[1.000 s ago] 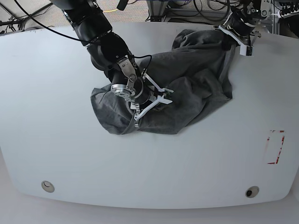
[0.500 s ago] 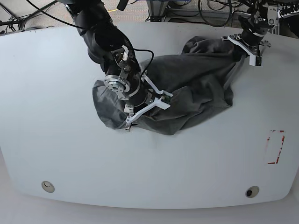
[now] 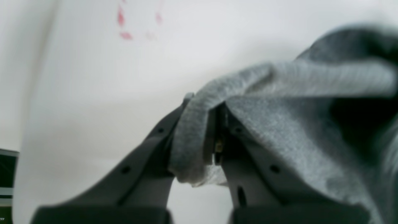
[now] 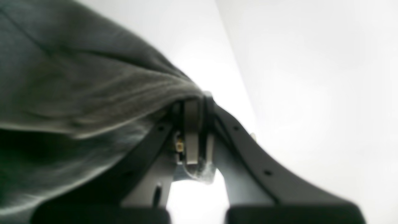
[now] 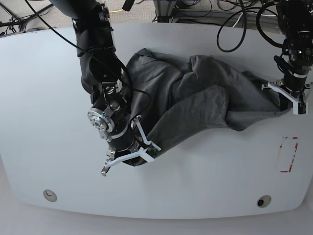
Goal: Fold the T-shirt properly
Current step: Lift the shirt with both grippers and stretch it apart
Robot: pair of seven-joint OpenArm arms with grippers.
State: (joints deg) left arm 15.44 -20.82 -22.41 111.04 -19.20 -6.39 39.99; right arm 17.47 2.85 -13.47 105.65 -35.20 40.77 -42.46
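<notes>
In the base view we see the right arm reaching down from the upper left of the frame to lower centre-left, its wrist turned so the right end effector sits high over the white bench. The left arm hangs down at the far right edge. The left end effector is clamped shut on a ribbed edge of the T-shirt; the right one is likewise closed on a pinch of its cloth. The T-shirt stretches, rumpled, across the middle of the frame between them. We can read no writing; a red rectangle mark sits at lower right.
</notes>
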